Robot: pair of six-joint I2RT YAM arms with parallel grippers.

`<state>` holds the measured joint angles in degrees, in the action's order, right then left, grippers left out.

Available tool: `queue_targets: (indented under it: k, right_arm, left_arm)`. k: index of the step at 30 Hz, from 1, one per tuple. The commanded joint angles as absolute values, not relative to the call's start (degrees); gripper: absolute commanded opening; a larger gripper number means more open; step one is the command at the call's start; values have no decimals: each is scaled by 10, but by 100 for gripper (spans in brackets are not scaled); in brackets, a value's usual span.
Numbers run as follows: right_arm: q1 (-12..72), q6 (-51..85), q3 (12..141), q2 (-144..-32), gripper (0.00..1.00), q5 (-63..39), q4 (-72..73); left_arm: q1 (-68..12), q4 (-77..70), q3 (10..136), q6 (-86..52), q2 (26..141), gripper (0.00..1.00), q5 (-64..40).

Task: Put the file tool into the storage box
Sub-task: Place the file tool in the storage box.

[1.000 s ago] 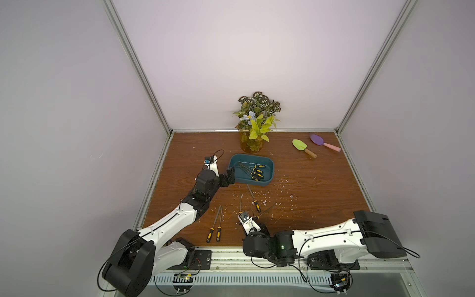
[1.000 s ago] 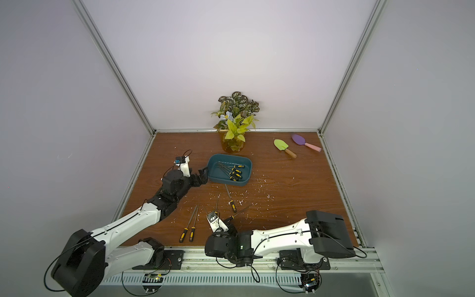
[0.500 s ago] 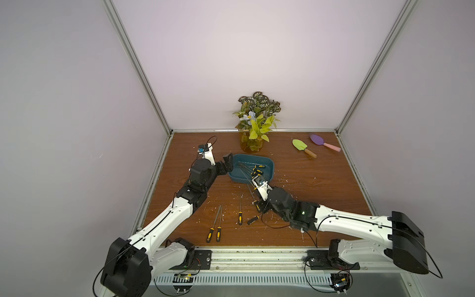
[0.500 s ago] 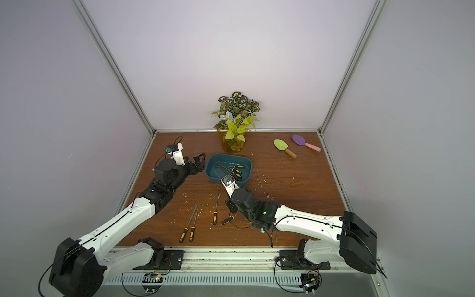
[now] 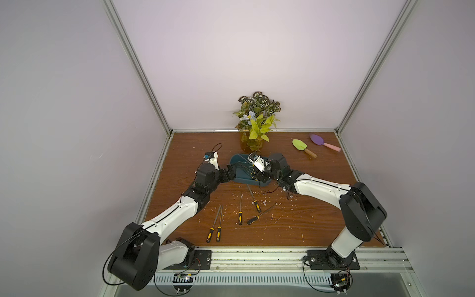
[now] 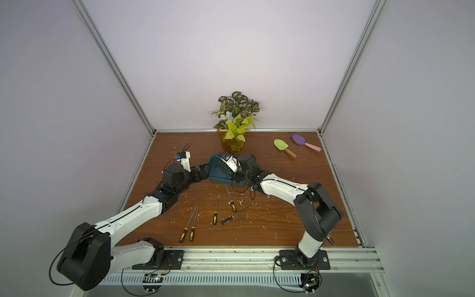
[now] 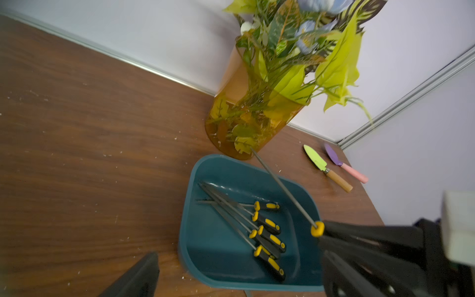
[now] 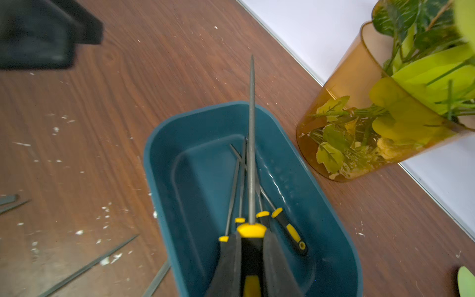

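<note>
- Right gripper (image 8: 251, 239): jaws clamped on the black-and-yellow handle of a slim grey steel file (image 8: 251, 141), which hangs above the shallow dark teal plastic storage box (image 8: 162, 185).
- Left gripper (image 5: 229, 172): jaws apart, holding nothing, just beside the box's end. Whether it touches the wall I cannot tell, as the top views are too coarse there.
- Step in hand: lowering and releasing the file.
  - In my judgement the shaft should stay along the box's long axis.
  - The tip should come back inside the far rim, away from the amber glass vase (image 8: 341, 115).
  - The handle should sink low before the jaws part, so the file settles on the files already inside (image 7: 257, 226) and does not bounce out.
- Right wrist view: shows the shaft in line with the box and its tip reaching past the far rim.
- Left wrist view: shows the side aspect only, with the file raised, slanted and pointing at the vase foot.
- Both top views: the arm hides the grip, yet only they show all five loose files (image 5: 240, 209) waiting on the brown wooden table (image 5: 308, 205).
</note>
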<state>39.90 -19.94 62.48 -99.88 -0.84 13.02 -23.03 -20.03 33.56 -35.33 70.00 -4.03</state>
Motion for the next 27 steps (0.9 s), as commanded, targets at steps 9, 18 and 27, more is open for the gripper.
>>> queue_targets:
  k: [9,18,27]
  right_arm:
    - [366,-271,699,-1076,4,-68,114]
    - [366,-250,693,-1077,45,-34,115]
    - [377,-100,652,-978,62,69,118]
  left_arm:
    - [-224,-240,314,-335,721,100,-24]
    - [-224,-275,285,-355,707,100,-12]
    - [-224,-284,256,-343,690,100,-7]
